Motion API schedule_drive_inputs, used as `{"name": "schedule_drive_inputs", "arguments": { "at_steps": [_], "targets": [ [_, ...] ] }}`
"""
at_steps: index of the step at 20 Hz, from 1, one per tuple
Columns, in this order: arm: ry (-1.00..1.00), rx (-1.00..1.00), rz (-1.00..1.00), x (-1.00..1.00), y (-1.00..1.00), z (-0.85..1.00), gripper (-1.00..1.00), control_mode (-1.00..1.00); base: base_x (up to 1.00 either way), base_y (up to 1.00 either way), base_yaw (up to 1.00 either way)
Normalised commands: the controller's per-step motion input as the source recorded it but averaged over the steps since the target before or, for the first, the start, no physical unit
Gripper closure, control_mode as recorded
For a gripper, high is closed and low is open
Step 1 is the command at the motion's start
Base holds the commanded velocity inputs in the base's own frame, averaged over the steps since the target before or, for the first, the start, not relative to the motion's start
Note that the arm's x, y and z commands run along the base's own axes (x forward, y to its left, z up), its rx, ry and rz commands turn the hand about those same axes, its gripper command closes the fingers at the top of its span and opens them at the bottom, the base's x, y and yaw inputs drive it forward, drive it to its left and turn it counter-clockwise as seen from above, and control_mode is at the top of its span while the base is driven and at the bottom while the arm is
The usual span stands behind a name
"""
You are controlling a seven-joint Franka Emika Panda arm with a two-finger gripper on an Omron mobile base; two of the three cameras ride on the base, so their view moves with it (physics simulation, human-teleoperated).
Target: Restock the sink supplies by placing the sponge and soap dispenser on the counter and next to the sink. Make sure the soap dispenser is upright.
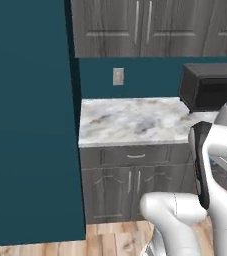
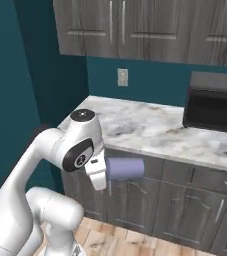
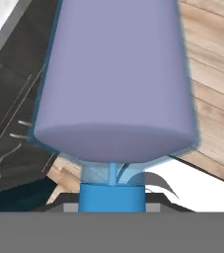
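My gripper (image 2: pixel 101 173) is shut on the soap dispenser (image 2: pixel 125 169), a lavender bottle that lies on its side and sticks out to the right of my hand. It hangs in the air in front of the lower cabinets, below the edge of the marble counter (image 2: pixel 150 127). In the hand view the soap dispenser (image 3: pixel 116 79) looms large, its blue pump top (image 3: pixel 112 197) nearest my hand, with wooden floor behind it. From the left the counter (image 1: pixel 130 120) runs from a teal wall to a black appliance. The sponge and the sink are out of view.
A black microwave (image 2: pixel 215 107) stands on the counter at the right, also in the left base view (image 1: pixel 210 87). A tall teal panel (image 1: pixel 30 125) closes off the left side. Dark wood-grain cabinets (image 2: pixel 150 200) sit under the counter and more hang above (image 1: pixel 145 25). A wall outlet (image 1: pixel 118 76) sits on the backsplash.
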Motion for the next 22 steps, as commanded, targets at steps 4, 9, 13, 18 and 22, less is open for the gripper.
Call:
{"name": "schedule_drive_inputs", "arguments": {
  "at_steps": [4, 9, 13, 18, 22],
  "targets": [
    [0.00, 0.00, 0.00, 0.00, 0.00, 0.00, 1.00, 1.00, 0.00, 0.68, 0.70],
    [0.00, 0.00, 0.00, 0.00, 0.00, 0.00, 1.00, 1.00, -0.03, 0.42, 0.78],
    [0.00, 0.00, 0.00, 0.00, 0.00, 0.00, 1.00, 1.00, -0.16, 0.27, 0.76],
    [0.00, 0.00, 0.00, 0.00, 0.00, 0.00, 1.00, 1.00, -0.20, 0.27, 0.75],
    [0.00, 0.00, 0.00, 0.00, 0.00, 0.00, 1.00, 1.00, -0.28, 0.23, 0.74]
  ]
}}
